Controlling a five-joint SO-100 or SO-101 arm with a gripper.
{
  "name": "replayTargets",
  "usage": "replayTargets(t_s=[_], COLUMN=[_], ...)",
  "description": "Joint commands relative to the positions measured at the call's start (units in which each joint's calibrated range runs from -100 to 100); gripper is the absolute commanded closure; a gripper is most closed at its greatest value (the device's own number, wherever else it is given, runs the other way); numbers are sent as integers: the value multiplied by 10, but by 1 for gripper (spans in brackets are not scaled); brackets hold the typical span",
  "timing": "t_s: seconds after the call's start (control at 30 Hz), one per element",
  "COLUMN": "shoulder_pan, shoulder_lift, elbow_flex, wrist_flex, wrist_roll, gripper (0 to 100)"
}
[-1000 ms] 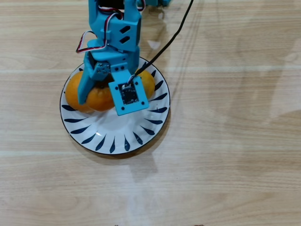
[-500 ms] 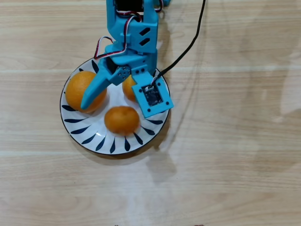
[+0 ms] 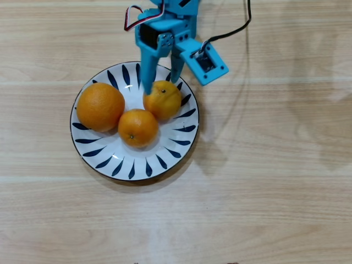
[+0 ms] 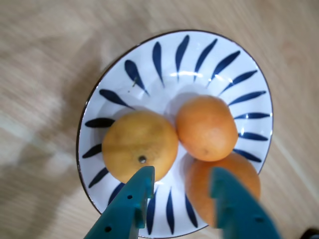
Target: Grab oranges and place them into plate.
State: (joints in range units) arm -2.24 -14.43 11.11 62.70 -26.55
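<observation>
All three oranges lie on the white plate [image 3: 132, 168] with blue leaf strokes. In the overhead view the large orange [image 3: 100, 106] is at the left, a smaller one [image 3: 138, 127] in the middle and the yellower one [image 3: 162, 100] at the upper right. My blue gripper [image 3: 161, 80] hangs open and empty over the plate's far rim, just above the yellower orange. The wrist view shows the plate [image 4: 164, 55], the yellower orange [image 4: 139, 145] at the left, the smaller orange [image 4: 207, 127], and the large orange [image 4: 199, 186] partly behind one finger of the gripper [image 4: 183, 173].
The plate rests on a light wooden table [image 3: 264, 165]. A black cable [image 3: 236, 32] runs from the arm's camera board [image 3: 204, 61] toward the top right of the overhead view.
The gripper let go of the smaller orange on the plate, began to close and drew back toward the top of the overhead view. That orange rolled a little to rest beside the large one.
</observation>
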Motion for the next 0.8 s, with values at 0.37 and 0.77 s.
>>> replayTargets(t_s=[0.37,0.77], shoulder_pan=[-41,-60], shoulder_lift=[-444,-753], elbow_flex=[441,720], wrist_flex=[-85,-76], wrist_roll=[267,228], gripper=[98,98])
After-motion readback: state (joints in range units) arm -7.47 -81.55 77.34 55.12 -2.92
